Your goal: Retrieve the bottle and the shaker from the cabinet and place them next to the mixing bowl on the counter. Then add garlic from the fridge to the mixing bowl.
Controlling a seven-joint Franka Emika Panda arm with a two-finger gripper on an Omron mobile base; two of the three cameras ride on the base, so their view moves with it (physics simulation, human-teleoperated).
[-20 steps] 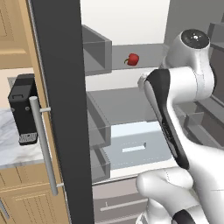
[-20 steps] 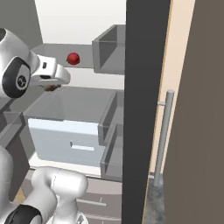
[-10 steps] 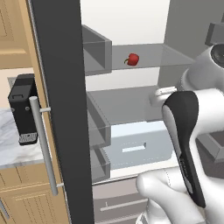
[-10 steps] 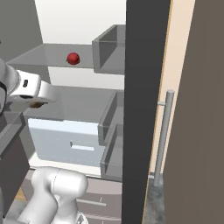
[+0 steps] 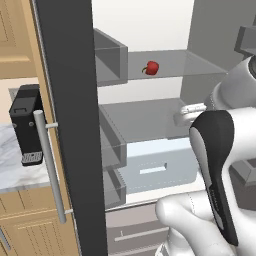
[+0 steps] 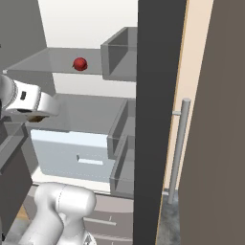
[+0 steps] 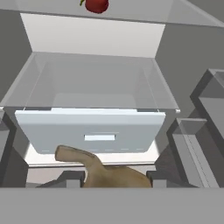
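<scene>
Up on the fridge [image 5: 70,100] shelf sits a red pepper [image 5: 151,68]; my gripper [image 7: 114,180], level at the drawer [image 7: 94,130], is clamped on the tan garlic [image 7: 103,170].

The tan garlic [image 7: 105,170] between the pincer [image 7: 114,178] tips is cut off below.

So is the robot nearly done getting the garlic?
Done: the fridge stands open. In hand: the gripper is shut on the tan garlic, in front of the fridge drawer. Left: carrying it to the mixing bowl. Whether the bottle and shaker are out yet, I cannot tell.
</scene>
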